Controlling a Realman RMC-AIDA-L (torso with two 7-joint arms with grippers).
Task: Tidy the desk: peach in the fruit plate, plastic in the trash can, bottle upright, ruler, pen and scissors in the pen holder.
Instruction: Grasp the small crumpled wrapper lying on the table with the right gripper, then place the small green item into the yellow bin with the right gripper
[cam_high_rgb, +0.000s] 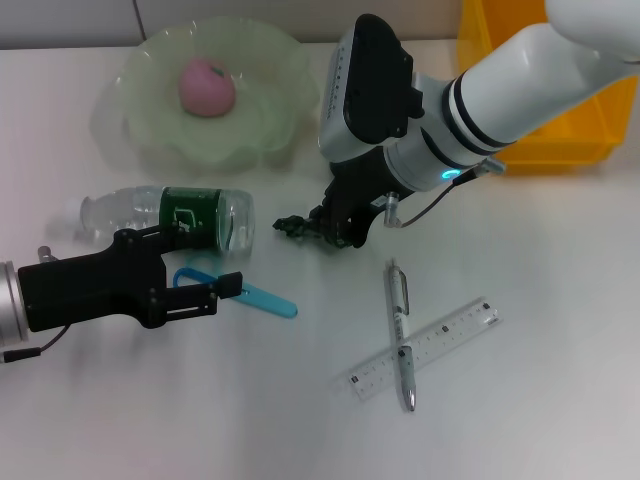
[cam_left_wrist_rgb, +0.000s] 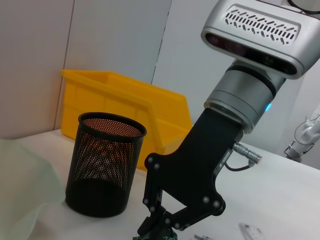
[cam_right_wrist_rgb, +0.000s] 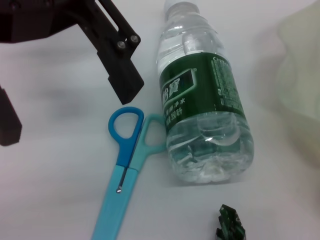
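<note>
Your pink peach (cam_high_rgb: 207, 86) sat in the pale green wavy-edged fruit plate (cam_high_rgb: 262, 120) at the far left of the white desk (cam_high_rgb: 540, 400). The clear plastic water bottle with the green label (cam_high_rgb: 175, 215) lay on its side near the plate, cap pointing to the robot's left. Just beside it lay the blue-handled scissors (cam_high_rgb: 255, 295), their loops touching the bottle's side in the right wrist view.

Your left gripper (cam_high_rgb: 232, 285) hovered low over the scissors' handles with its black fingers (cam_right_wrist_rgb: 122, 70) spread apart, holding nothing. Your right gripper (cam_high_rgb: 310, 225) reached down to the desk near the bottle's base, its fingers pressed together on a small crumpled piece of dark green plastic (cam_high_rgb: 290, 226); that scrap rested on or just above the desk surface, and you could not tell which.

The silver pen (cam_high_rgb: 400, 330) lay across the clear plastic ruler (cam_high_rgb: 425, 350) on the near right of the desk, well apart from both grippers. The black mesh pen holder (cam_left_wrist_rgb: 102, 165) stood upright to the left of the yellow plastic bin (cam_high_rgb: 545, 110) at the far right.
</note>
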